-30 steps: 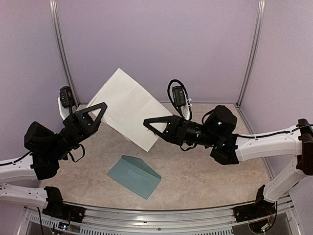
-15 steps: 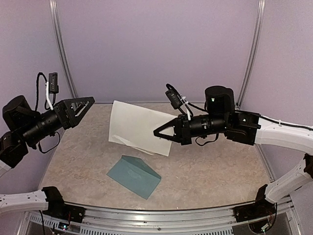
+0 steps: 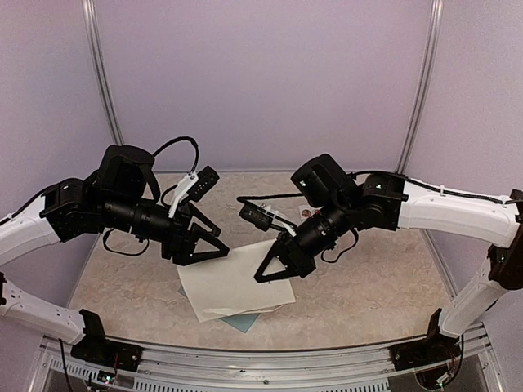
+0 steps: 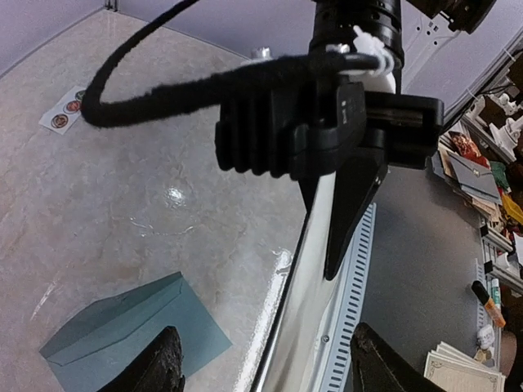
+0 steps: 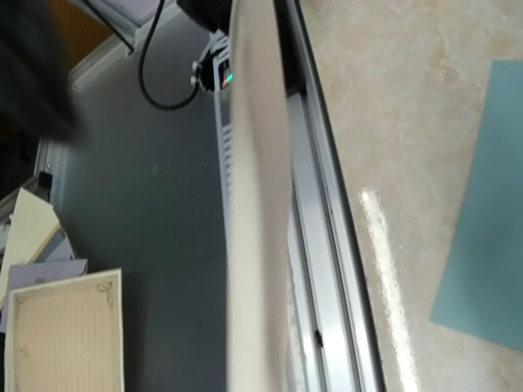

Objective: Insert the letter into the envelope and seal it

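In the top view the letter (image 3: pixel 233 284) shows its plain white back, held well above the table and tilted. My right gripper (image 3: pixel 274 269) is shut on its right edge. My left gripper (image 3: pixel 219 249) stands open at the sheet's upper left edge. In the left wrist view the letter (image 4: pixel 304 286) runs edge-on between my left gripper's (image 4: pixel 270 371) wide-apart jaws, with the right gripper (image 4: pixel 347 171) clamped on it beyond. The teal envelope (image 4: pixel 122 335) lies flat on the table; from above only a corner of the envelope (image 3: pixel 243 320) shows under the sheet. The right wrist view shows the letter (image 5: pixel 257 204) as a blurred cream band beside the envelope (image 5: pixel 490 204).
A white strip of round stickers (image 4: pixel 65 110) lies on the marble tabletop (image 3: pixel 368 278) near the back; the stickers (image 3: pixel 309 212) show behind the right arm. The metal rail (image 3: pixel 270 359) marks the near table edge. A stack of bordered sheets (image 5: pixel 65 335) lies off the table.
The right arm has lowered the letter from higher in the air down over the envelope, covering most of it. The left arm swung in to the sheet's left edge, jaws open.
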`<state>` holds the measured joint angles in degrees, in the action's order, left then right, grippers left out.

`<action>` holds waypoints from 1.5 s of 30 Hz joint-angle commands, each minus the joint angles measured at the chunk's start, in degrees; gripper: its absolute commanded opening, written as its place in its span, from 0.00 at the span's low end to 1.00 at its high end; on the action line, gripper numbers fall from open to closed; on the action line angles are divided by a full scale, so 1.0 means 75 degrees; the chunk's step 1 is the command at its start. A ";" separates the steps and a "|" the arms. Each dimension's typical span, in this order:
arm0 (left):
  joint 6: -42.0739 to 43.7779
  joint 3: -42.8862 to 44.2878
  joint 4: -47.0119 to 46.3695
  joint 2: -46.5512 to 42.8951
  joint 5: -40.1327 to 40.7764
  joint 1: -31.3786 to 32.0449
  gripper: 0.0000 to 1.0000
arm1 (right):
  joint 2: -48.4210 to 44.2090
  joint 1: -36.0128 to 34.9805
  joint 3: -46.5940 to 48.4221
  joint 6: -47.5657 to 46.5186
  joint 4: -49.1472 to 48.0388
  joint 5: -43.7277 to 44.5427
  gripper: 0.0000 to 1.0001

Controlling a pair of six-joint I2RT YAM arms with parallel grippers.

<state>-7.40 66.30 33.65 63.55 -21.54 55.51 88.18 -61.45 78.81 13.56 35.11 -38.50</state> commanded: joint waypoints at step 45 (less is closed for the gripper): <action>0.0056 -0.0450 0.0266 0.0749 -0.1677 0.0225 0.18 | 0.0782 -0.0125 0.1660 -0.1503 0.2600 -0.0092 0.00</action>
<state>-6.90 63.79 37.19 68.58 -32.29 56.73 93.25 -61.76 89.65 3.25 53.78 -38.59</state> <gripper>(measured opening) 0.271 0.004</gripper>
